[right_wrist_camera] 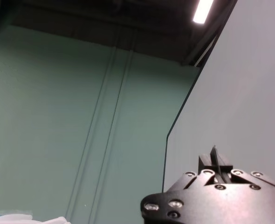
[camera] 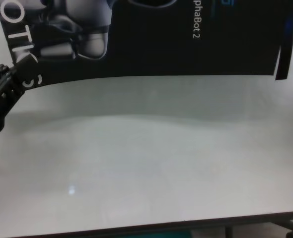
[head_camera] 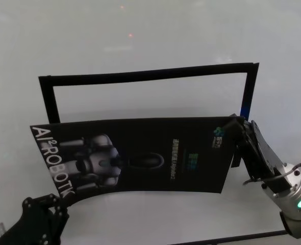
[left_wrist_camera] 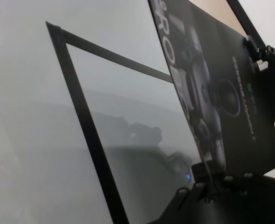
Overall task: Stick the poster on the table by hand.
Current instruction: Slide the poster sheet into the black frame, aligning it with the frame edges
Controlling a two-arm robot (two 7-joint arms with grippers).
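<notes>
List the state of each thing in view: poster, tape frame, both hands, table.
poster: held off the table between both hands, bowed, print facing up, not yet stuck.
black strip frame: flat on the table, three sides visible, partly covered by the poster.
left hand: shut on the poster's left edge.
right hand: shut on the poster's right corner.
table: glossy white.

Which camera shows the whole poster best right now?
The head view: the poster shows nearly whole, held at either end by the left end effector and right end effector. The chest view shows only its lower part, the left wrist view an oblique slice, the right wrist view perhaps an edge.
</notes>
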